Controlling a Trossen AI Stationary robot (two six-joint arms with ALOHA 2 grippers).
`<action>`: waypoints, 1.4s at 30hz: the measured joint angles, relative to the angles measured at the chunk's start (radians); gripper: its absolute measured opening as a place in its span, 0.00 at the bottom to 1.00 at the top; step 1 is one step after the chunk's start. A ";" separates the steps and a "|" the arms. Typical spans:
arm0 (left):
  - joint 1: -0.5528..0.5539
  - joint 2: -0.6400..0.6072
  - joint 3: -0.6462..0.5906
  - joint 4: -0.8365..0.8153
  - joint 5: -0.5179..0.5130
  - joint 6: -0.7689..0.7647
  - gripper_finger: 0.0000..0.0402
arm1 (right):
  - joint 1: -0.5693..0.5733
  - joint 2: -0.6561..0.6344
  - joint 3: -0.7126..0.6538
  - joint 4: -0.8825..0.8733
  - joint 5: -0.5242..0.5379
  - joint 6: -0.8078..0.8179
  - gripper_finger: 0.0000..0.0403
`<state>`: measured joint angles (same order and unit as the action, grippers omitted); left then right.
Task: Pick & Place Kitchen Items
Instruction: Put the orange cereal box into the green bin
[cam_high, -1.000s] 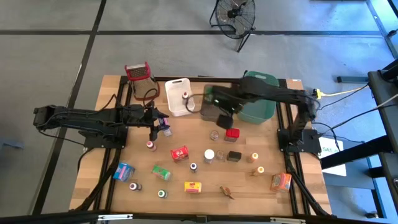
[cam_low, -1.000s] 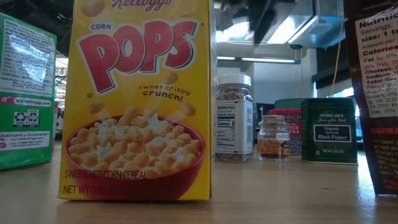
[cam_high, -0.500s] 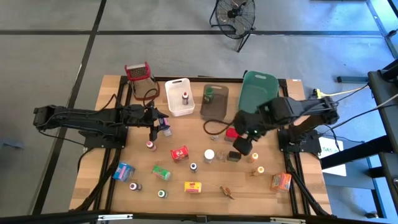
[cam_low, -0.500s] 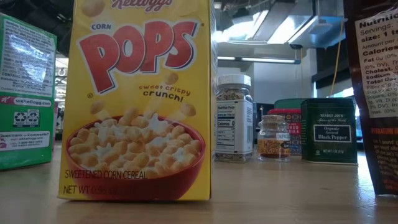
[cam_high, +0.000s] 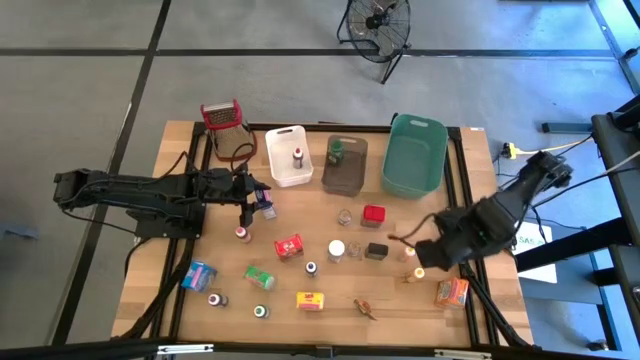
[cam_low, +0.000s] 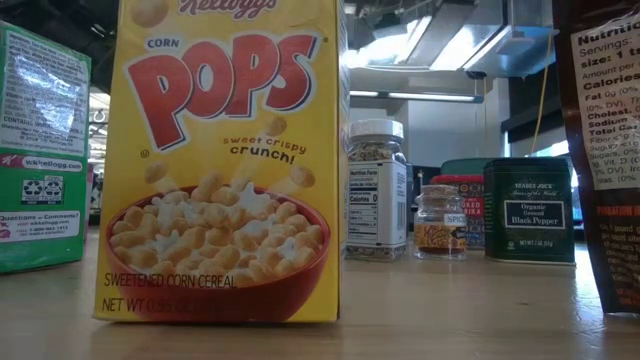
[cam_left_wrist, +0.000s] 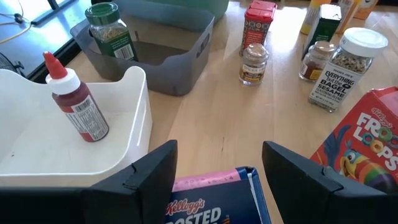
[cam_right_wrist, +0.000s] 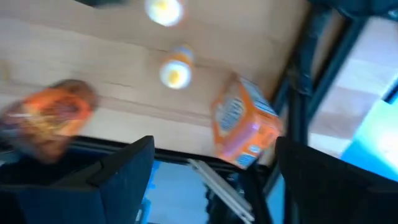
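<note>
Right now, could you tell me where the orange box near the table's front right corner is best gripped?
Probably across the orange box's two opposite flat sides, coming down from above. It sits skewed to the table edge, so turn the wrist to match. The open right gripper is nearest; the orange-capped bottle stands clear of it.

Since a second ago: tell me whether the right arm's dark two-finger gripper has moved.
Yes. In the high view the right gripper has swung from beside the brown tub to the table's right edge, near the orange box, jaws open and empty.
</note>
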<state>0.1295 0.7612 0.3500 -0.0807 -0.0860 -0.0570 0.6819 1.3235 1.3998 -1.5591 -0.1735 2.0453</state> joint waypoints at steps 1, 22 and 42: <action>0.000 0.000 0.000 0.000 0.000 0.000 0.57 | 0.022 0.000 -0.021 0.015 -0.013 0.019 0.84; 0.000 0.000 0.000 0.001 0.001 -0.026 0.57 | 0.250 0.003 -0.205 0.252 0.050 0.356 0.84; 0.000 0.000 0.000 -0.006 0.001 -0.038 0.57 | 0.324 0.004 -0.308 0.361 -0.028 0.378 0.84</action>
<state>0.1295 0.7612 0.3500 -0.0872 -0.0849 -0.0952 1.0064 1.3273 1.0918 -1.1978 -0.2013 2.4233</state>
